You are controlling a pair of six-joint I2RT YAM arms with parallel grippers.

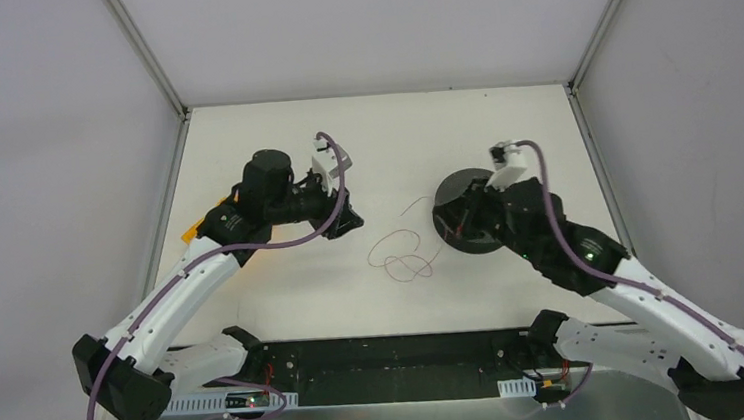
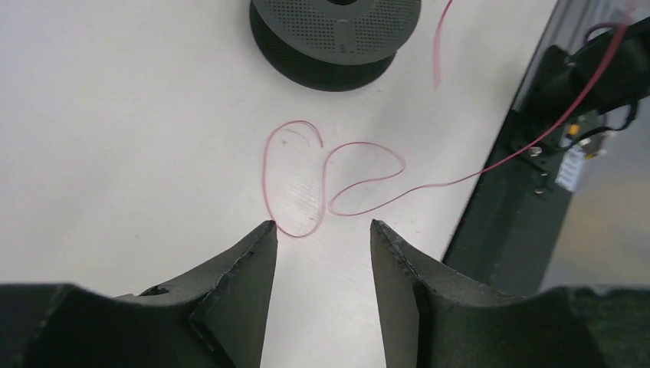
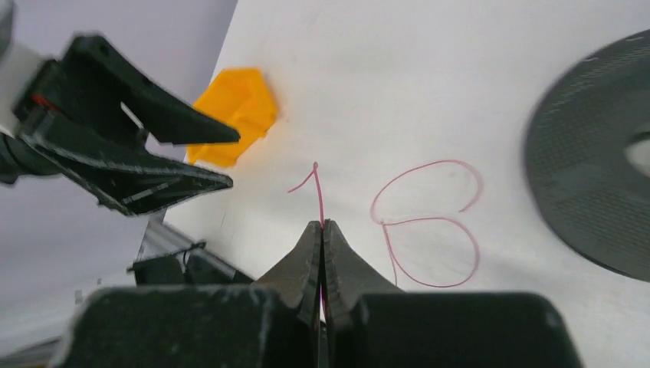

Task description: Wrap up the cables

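The job is at its start, judging by how things lie. The cable (image 2: pixel 264 180) – a hair-fine reddish wire – lies loose in a few slack loops on the white desk (image 2: pixel 115 115), between the two arms and just left of the dark grey spool (image 2: pixel 337 31). No turn of it shows on the spool in any view, though the hub itself is mostly hidden under the upper flange, so I cannot rule out a first anchor there.

What looks done is the pick-up. The right gripper (image 3: pixel 323 226) has its jaws pressed together on the wire, with a short tail sticking out past the tips, and the spool sits close beside it. The left gripper (image 2: pixel 322 230) hangs to the left of the loops with its jaws spread and nothing between them. An orange block (image 3: pixel 238 115) lies off beyond the left arm, apart from the wire.

Left to do, then, is nearly everything – bringing the held end to the hub, fixing it there, and winding the slack on turn by turn.
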